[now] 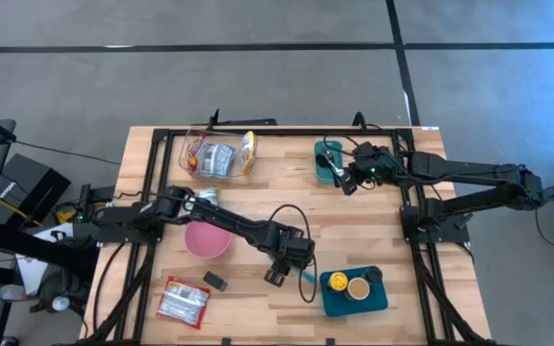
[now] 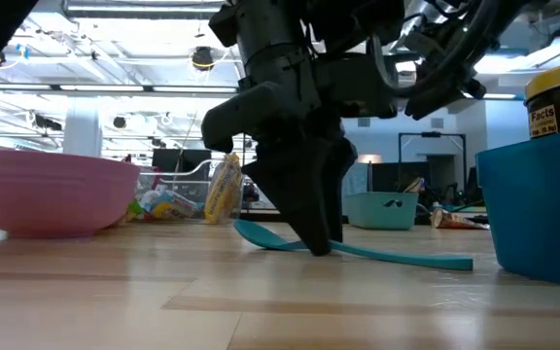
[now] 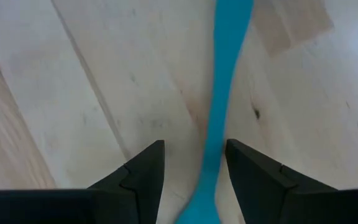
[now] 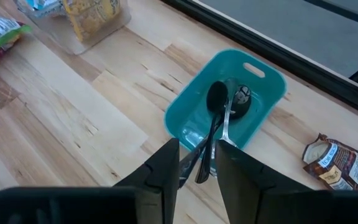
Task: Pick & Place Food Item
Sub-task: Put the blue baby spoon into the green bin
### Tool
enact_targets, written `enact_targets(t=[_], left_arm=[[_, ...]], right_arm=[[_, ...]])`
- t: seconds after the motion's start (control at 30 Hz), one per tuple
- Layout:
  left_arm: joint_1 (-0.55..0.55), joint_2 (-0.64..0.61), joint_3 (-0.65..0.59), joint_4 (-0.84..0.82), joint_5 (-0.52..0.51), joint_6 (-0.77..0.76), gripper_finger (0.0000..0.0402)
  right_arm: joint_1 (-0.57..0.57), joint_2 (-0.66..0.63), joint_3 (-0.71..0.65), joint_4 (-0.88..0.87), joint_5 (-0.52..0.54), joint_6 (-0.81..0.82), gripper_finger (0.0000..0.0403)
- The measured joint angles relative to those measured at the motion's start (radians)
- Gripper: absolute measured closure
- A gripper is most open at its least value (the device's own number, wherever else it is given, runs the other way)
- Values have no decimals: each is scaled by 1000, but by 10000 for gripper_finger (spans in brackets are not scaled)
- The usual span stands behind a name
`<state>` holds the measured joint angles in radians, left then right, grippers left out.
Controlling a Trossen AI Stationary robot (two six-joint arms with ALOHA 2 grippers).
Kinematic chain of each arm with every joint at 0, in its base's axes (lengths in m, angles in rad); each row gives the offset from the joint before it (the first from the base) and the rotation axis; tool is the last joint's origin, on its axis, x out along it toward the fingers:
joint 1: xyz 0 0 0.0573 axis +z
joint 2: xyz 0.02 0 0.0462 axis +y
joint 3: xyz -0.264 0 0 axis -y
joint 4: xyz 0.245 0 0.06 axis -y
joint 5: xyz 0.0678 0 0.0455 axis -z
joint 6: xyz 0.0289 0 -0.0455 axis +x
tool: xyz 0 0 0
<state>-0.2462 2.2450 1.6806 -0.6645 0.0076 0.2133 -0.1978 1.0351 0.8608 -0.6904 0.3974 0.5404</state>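
My left end effector (image 1: 279, 276) is down on the wooden surface (image 1: 258, 197) at about five o'clock from centre, its fingers (image 3: 143, 176) spread to either side of the flat teal plastic spoon (image 3: 219, 109), which lies on the boards between them; I cannot tell whether they touch it. At three o'clock of the spoon sits a teal tray (image 1: 354, 301) with a yellow-lidded jar (image 1: 337, 282). At ten o'clock lies the pink bowl (image 1: 206, 239). My right end effector (image 4: 197, 163) hangs at one o'clock over the small teal bin (image 4: 265, 84), part open and holding nothing. A clear container of snack packets (image 1: 219, 156) stands at eleven o'clock.
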Motion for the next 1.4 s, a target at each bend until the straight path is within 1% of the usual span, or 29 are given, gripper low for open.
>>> enact_targets(t=[0.3,0.5,0.67,0.9,1.4], left_arm=[[0,1,0,-8,4,0,239],[0,1,0,-30,20,3,255],[1,1,1,-47,37,68,268],[2,1,1,-51,44,71,282],[0,0,0,-49,42,71,345]], right_arm=[[0,0,0,5,0,1,305],[0,0,0,5,0,0,305],[0,0,0,4,0,0,305],[0,0,0,4,0,0,305],[0,0,0,4,0,-1,305]])
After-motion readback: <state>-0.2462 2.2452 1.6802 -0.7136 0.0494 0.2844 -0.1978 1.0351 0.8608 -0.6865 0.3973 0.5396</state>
